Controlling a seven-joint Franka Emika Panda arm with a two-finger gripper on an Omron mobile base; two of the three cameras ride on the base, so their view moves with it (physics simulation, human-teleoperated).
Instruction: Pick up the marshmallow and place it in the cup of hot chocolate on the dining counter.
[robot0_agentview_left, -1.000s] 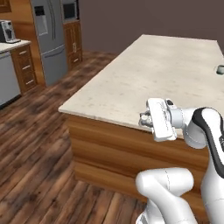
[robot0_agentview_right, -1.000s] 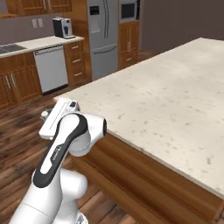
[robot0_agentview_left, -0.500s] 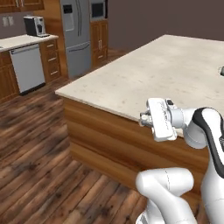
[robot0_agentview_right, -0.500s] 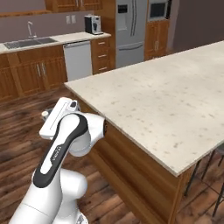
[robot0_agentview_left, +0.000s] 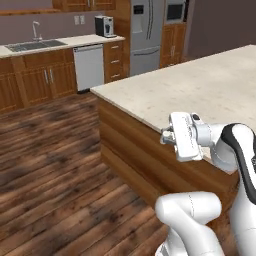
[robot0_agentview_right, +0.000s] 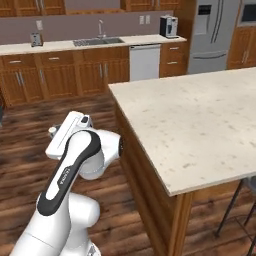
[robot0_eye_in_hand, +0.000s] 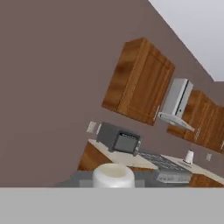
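In the hand view the marshmallow (robot0_eye_in_hand: 113, 174), a small white rounded lump, sits at the bottom between the dark fingertips, with my gripper (robot0_eye_in_hand: 113, 183) shut on it. The hand is held level beside the near corner of the dining counter (robot0_agentview_left: 200, 90), a wide beige speckled top on a wooden base. My gripper (robot0_agentview_left: 165, 137) points away from the counter edge toward the open floor. From the other side my gripper (robot0_agentview_right: 53, 131) hangs left of the dining counter (robot0_agentview_right: 200, 120). The cup of hot chocolate is out of view.
Wooden cabinets with a sink (robot0_agentview_right: 97, 42), a white dishwasher (robot0_agentview_left: 89, 66), a coffee machine (robot0_agentview_left: 104, 26) and a steel fridge (robot0_agentview_left: 146, 27) line the far wall. A stool (robot0_agentview_right: 245, 200) stands at the counter's right end. Open wood floor (robot0_agentview_left: 50, 175) lies left of the counter.
The whole picture has shifted: the base has turned, bringing the sink wall and dishwasher into view. The arm keeps the same pose on the base, still shut on the marshmallow.
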